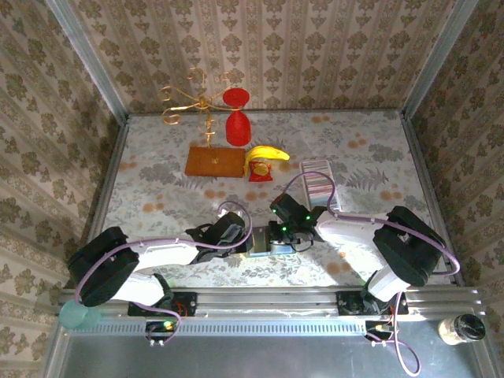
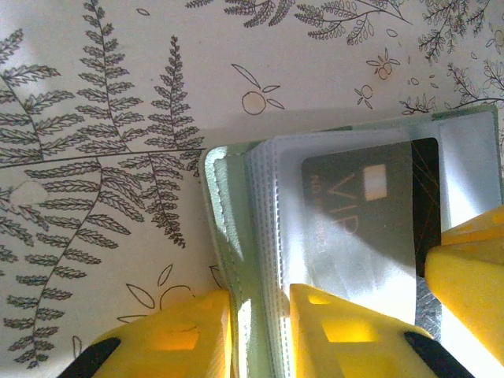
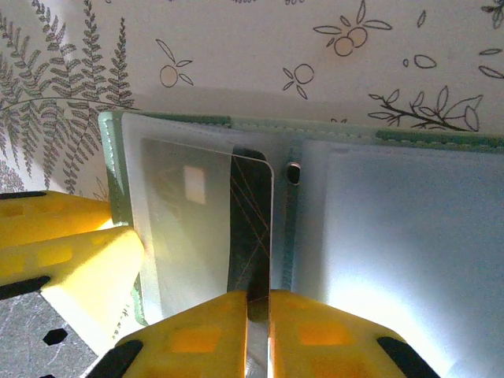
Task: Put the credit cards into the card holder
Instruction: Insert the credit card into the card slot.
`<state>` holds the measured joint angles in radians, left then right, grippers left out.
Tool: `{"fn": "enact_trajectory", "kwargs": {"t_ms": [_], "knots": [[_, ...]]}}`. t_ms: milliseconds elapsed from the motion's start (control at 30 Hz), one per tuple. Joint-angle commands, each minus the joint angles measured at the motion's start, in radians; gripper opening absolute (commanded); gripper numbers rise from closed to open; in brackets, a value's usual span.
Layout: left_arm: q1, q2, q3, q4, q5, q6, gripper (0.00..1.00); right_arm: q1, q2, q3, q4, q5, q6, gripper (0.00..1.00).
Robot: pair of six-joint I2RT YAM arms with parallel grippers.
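The pale green card holder point(image 1: 272, 246) lies open on the table between both arms. My left gripper point(image 2: 260, 303) is shut on the card holder point(image 2: 224, 197), pinching its left cover and the clear sleeves. A dark credit card point(image 2: 354, 197) marked VIP sits partway inside a translucent sleeve. My right gripper point(image 3: 257, 298) is part open at that card's point(image 3: 252, 213) bare edge, beside the holder's spine and its right panel point(image 3: 394, 236). In the top view the left gripper point(image 1: 242, 236) and right gripper point(image 1: 285, 230) meet over the holder. More credit cards point(image 1: 321, 190) stand as a striped row behind the right arm.
The cards stand in a long clear tray point(image 1: 317, 167). Farther back are a banana point(image 1: 265, 153) beside a small red packet, a brown board point(image 1: 214, 161), a red goblet shape point(image 1: 237, 118) and a gold wire stand point(image 1: 193, 102). Patterned walls enclose the table.
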<state>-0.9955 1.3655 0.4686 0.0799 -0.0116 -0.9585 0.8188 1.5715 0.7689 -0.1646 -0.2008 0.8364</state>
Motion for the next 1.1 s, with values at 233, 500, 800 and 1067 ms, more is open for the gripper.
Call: {"fn": "enact_trajectory", "kwargs": {"t_ms": [233,500,800,1067], "knots": [[-0.009,-0.039,-0.049,-0.099,-0.003,-0.022,0.25,0.032,0.038,0.041,0.009,-0.016,-0.003,0.17],[0.009,-0.101,-0.094,-0.099,-0.01,-0.043,0.29,0.031,-0.038,0.02,-0.062,0.049,-0.026,0.28],[0.011,-0.114,-0.105,-0.062,0.031,-0.057,0.32,0.031,-0.031,0.002,-0.093,0.097,-0.056,0.17],[0.012,-0.104,-0.108,-0.003,0.064,-0.08,0.34,0.04,0.063,-0.012,-0.07,0.095,-0.062,0.05]]}}
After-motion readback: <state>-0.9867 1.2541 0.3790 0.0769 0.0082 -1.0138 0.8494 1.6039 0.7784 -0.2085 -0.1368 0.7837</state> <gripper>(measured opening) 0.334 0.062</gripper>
